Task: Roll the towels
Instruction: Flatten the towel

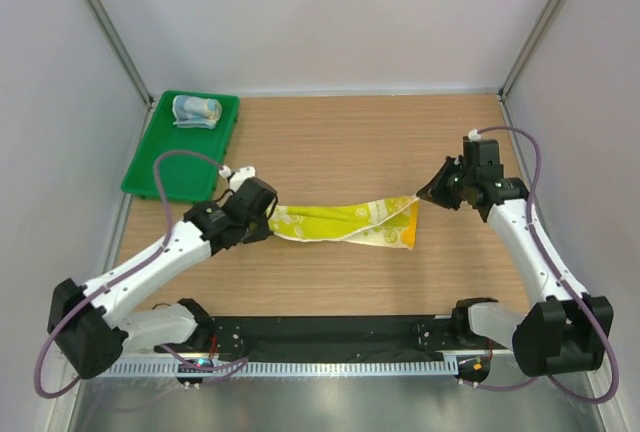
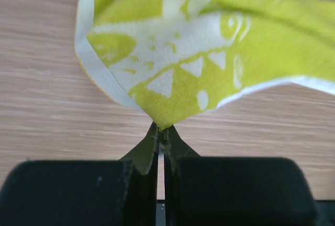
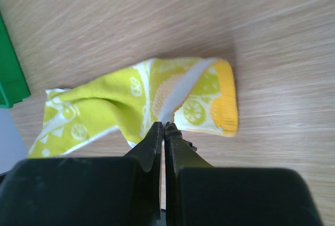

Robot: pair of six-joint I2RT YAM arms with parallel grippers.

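So, top view first: the yellow towel (image 1: pixel 345 222) is strung out between the two arms over the middle of the tabletop (image 1: pixel 350 137), bunched into a loose band rather than spread flat. The left gripper (image 1: pixel 272 220) has its left end and the right gripper (image 1: pixel 420 195) has a top corner at the right end, with the orange-edged end drooping below that corner. The blue towel (image 1: pixel 196 110) sits as a roll at the far end of the tray (image 1: pixel 215 152), which is in the far-left corner, well apart from the yellow one. Left wrist view: the left gripper (image 2: pixel 161 132) is clenched tight on a pinched point of the yellow towel (image 2: pixel 209 43), fingers pressed together with just a sliver between them, and the cloth fans out away from the tips with its white hem curling round the left side, wood tabletop (image 2: pixel 47 121) beyond it. Right wrist view: the right gripper (image 3: pixel 164 129) is likewise clamped on the yellow towel (image 3: pixel 104 98), right where a white hem strip runs into the tips; the lemon print and the orange band are on the right, and a bit of the tray (image 3: pixel 10 74) pokes in at the left edge. I can't tell whether the sagging middle touches the tabletop.
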